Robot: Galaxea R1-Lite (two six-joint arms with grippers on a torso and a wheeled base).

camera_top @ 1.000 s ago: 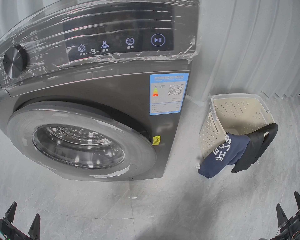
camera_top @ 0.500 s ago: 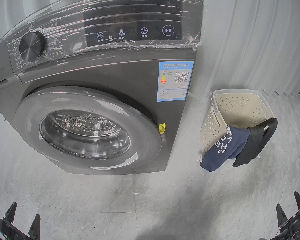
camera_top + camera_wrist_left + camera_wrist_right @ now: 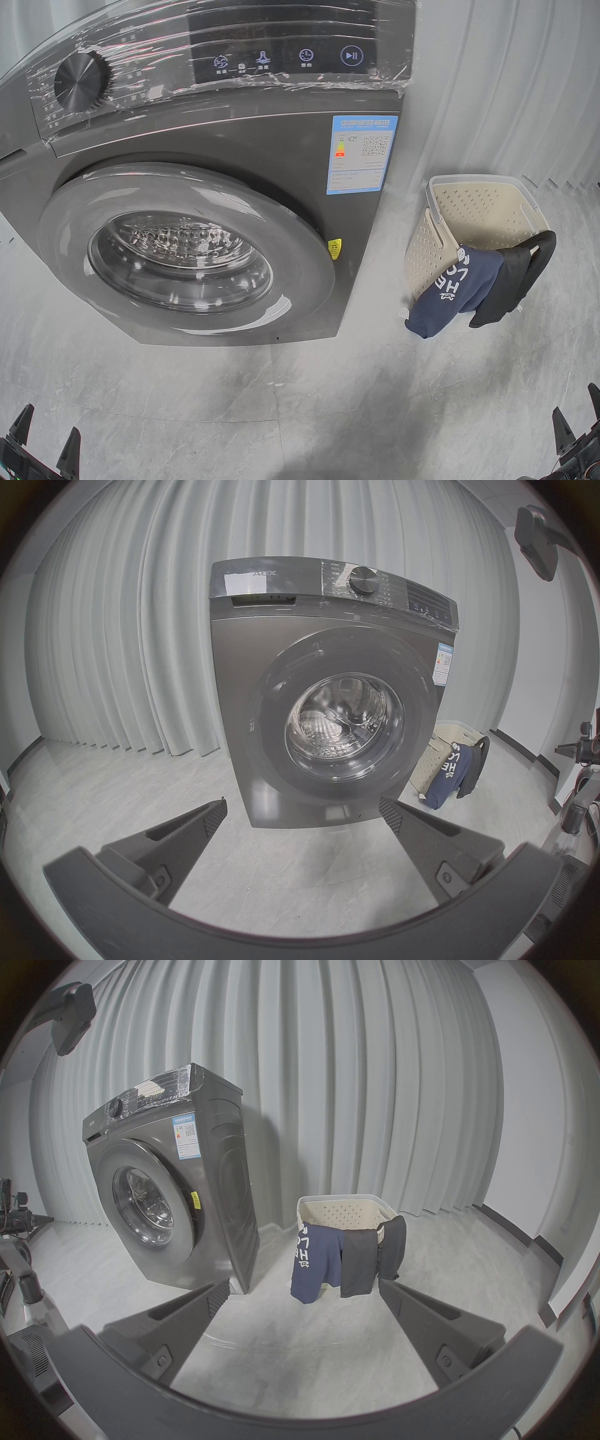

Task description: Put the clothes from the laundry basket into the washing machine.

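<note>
We found the grey front-loading washing machine (image 3: 250,156) standing on the pale marbled floor (image 3: 375,406), its round glass door (image 3: 181,262) closed. At about three o'clock from it, near its side panel, stood the cream perforated plastic laundry basket (image 3: 481,200). A navy blue garment with white lettering (image 3: 459,290) and a black garment (image 3: 509,284) hung side by side over the basket's near rim, the navy one nearer the machine. Our left gripper (image 3: 50,419) sat at seven o'clock in the head view and our right gripper (image 3: 574,400) at five o'clock, both with fingers spread and holding nothing, well apart from the clothes.
</note>
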